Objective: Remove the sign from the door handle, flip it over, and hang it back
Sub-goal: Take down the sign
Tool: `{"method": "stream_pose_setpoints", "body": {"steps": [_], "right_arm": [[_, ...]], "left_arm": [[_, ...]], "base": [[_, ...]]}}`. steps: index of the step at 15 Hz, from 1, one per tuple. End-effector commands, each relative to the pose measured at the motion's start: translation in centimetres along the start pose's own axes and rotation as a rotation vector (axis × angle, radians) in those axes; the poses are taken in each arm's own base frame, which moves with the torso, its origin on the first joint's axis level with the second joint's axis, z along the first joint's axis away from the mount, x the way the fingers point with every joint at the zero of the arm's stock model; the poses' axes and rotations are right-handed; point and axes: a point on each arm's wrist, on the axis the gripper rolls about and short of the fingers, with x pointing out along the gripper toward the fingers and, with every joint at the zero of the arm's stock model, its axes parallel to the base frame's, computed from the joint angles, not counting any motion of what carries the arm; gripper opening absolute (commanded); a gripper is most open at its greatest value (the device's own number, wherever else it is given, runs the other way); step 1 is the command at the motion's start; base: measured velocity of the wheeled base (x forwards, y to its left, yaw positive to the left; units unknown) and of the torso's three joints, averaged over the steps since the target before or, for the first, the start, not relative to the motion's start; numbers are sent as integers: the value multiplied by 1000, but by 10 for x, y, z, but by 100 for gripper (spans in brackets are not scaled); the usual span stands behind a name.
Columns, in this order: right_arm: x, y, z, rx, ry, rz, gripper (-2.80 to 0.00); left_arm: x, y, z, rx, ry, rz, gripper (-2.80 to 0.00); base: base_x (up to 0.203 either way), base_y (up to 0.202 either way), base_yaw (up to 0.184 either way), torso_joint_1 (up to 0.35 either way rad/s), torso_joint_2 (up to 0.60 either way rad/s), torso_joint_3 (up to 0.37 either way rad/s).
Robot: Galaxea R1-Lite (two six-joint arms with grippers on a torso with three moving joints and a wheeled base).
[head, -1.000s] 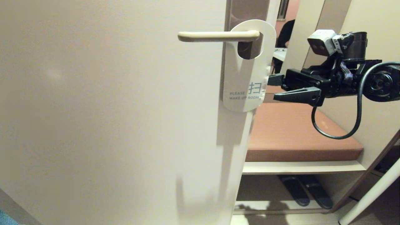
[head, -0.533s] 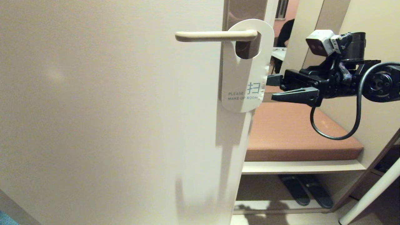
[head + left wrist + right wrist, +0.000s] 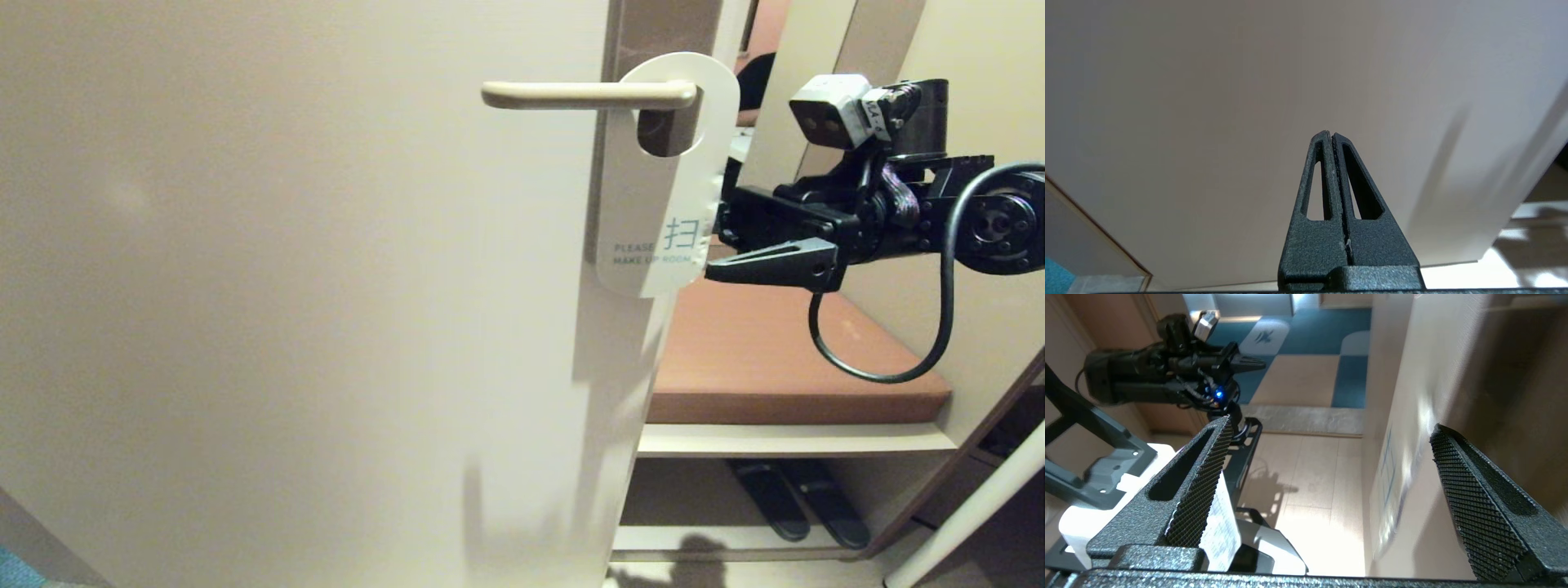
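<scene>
The sign [image 3: 663,204] hangs on the door handle [image 3: 588,95], its hole looped over the lever close to the elbow, right where the lever meets the tall brown-grey plate [image 3: 661,33]. Its white face is toward me, with "PLEASE MAKE UP ROOM" printed low on it, and the card dangles down over the right edge of the door [image 3: 286,286]. In my right wrist view I see the sign [image 3: 1392,482] edge-on, a thin pale sheet with faint blue print, standing between my two fingers [image 3: 1204,477] without either pad touching it.

My right end effector [image 3: 714,245] reaches in level from the right, fingers spread wide, its tips at the lower right edge of the card. One finger shows on the near side of the sign; the other is partly hidden behind the card's edge. The jaws straddle the card but do not pinch it.

My left end effector [image 3: 1333,136] has its fingers pressed together with nothing between them, pointing at the plain face of the door, low down on the left. It also shows from my right wrist view [image 3: 1249,363], held out level above the floor.

To the right past the door edge lies a brown padded bench top [image 3: 775,343], with a pair of dark slippers [image 3: 796,498] on the shelf beneath it.
</scene>
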Motion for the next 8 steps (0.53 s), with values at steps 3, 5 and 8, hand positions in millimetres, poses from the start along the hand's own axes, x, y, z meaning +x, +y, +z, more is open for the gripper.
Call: {"method": "stream_pose_setpoints", "body": {"steps": [3,5,8], "right_arm": [[-2,15,6,-14,-3,6,0],[-2,17,8,-20,-3,5,0],[-3,25,8,-17,-3,4,0]], "left_arm": [[0,0,0,1,-2,0,-280],[0,0,0,1,-2,0,-280],[0,0,0,1,-2,0,-280]], "base": [[0,0,0,0,0,0],[0,0,0,0,0,0],[0,0,0,0,0,0]]}}
